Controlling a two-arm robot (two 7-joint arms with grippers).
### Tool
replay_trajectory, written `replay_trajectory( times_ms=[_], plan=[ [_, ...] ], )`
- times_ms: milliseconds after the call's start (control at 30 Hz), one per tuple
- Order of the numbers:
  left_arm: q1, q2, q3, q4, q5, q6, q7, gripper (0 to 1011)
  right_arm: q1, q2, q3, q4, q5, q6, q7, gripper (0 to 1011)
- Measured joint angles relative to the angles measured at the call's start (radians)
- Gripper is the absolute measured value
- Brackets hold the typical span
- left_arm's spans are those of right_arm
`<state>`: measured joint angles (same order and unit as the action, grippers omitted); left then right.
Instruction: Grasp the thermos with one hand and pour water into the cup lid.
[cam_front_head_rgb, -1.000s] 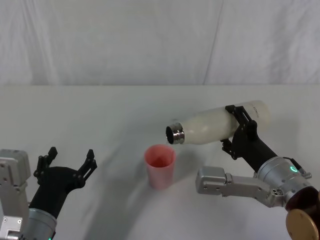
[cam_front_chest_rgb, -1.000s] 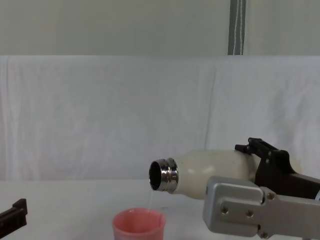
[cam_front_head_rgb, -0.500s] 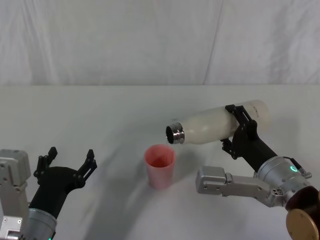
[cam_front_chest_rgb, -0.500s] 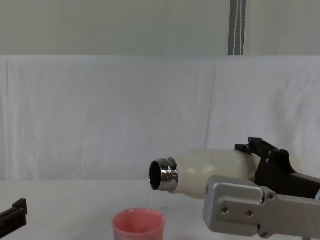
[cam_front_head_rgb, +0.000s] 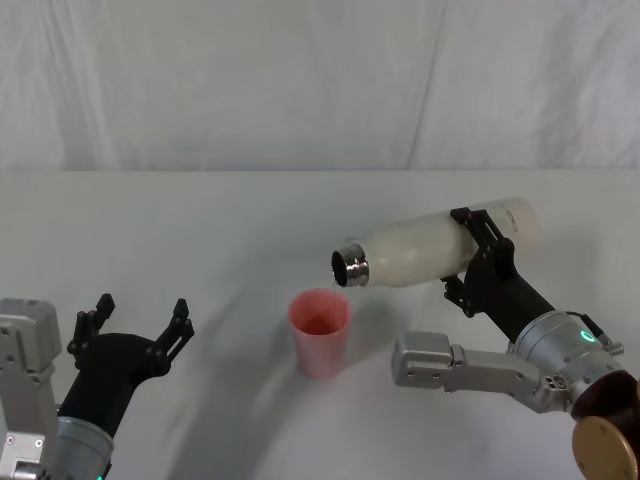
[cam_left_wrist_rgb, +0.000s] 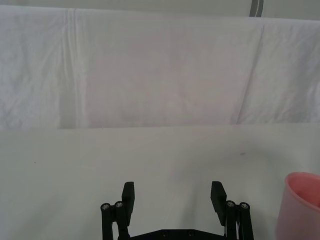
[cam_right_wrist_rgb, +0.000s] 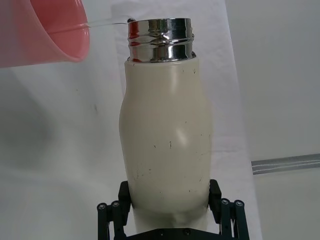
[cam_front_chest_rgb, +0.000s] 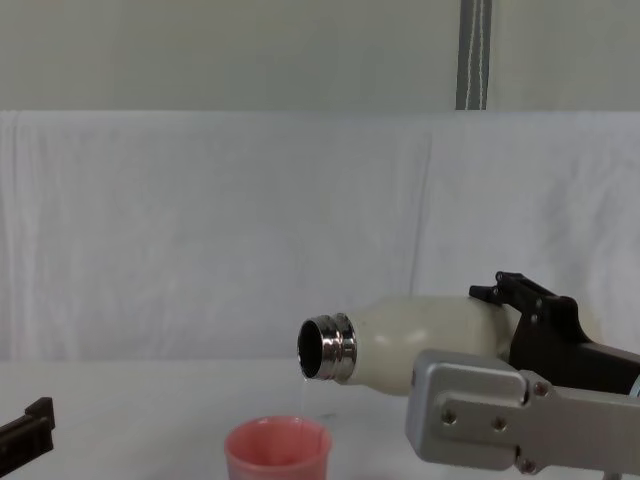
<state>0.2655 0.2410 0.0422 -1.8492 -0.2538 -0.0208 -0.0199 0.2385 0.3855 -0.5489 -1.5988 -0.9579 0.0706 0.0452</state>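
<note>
resting low at the near left, left gripper fingers spread wide, holding nothing, well apart from the cup lid. cup lid upright mid-table, pink. above and just right of it the thermos tipped near level, steel neck over the rim, thin stream of water falling in. right gripper clamped around the thermos's lower body. white table, white draped cloth behind
</note>
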Motion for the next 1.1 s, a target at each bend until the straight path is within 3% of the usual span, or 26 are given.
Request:
replay_trajectory(
  times_ms=[1100],
  plan=[
    [0.000, 0.000, 0.000, 0.000, 0.000, 0.000, 0.000, 1001, 0.000, 0.004, -0.004, -0.001, -0.008, 0.002, 0.000, 951]
  ],
)
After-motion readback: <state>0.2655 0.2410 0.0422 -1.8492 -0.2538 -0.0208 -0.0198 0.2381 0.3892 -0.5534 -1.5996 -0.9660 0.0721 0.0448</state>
